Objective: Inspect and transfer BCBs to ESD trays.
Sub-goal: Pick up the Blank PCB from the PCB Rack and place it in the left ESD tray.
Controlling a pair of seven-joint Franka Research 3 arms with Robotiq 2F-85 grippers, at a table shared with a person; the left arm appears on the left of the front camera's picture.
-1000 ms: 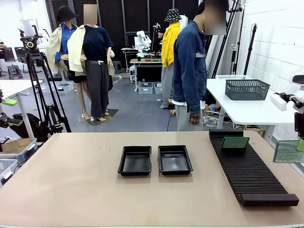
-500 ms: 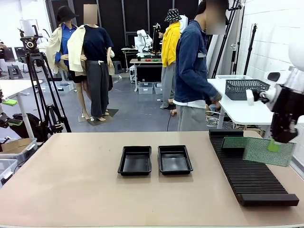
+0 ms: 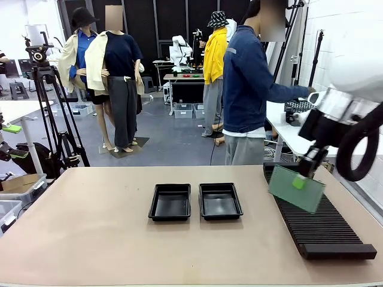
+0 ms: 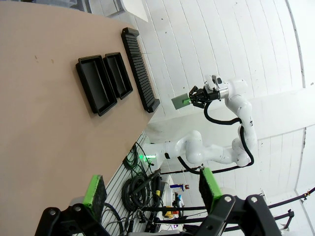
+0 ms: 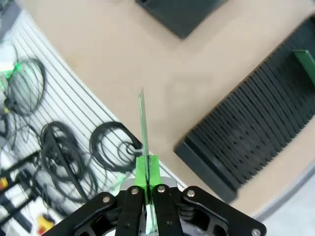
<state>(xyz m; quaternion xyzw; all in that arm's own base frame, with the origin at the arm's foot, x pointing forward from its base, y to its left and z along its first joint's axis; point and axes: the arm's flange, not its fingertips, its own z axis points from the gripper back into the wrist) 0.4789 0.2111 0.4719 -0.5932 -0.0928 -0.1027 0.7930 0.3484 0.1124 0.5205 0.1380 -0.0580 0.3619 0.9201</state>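
The right gripper (image 3: 300, 179) has its jaws clamped on the top edge of a BCB (image 3: 297, 190). The board hangs tilted below them, above the slotted rack (image 3: 320, 227). Both ESD trays (image 3: 170, 202) lie well off to the jaws' left. The left gripper (image 4: 150, 187) gapes wide, gripping nothing.

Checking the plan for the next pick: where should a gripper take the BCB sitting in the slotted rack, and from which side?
By its free upper edge, coming down from above, one pad on each flat face. The racked BCB appears to stand on edge in the slotted rack, its lower part between the ribs. The right gripper pinches the carried BCB by an edge likewise.
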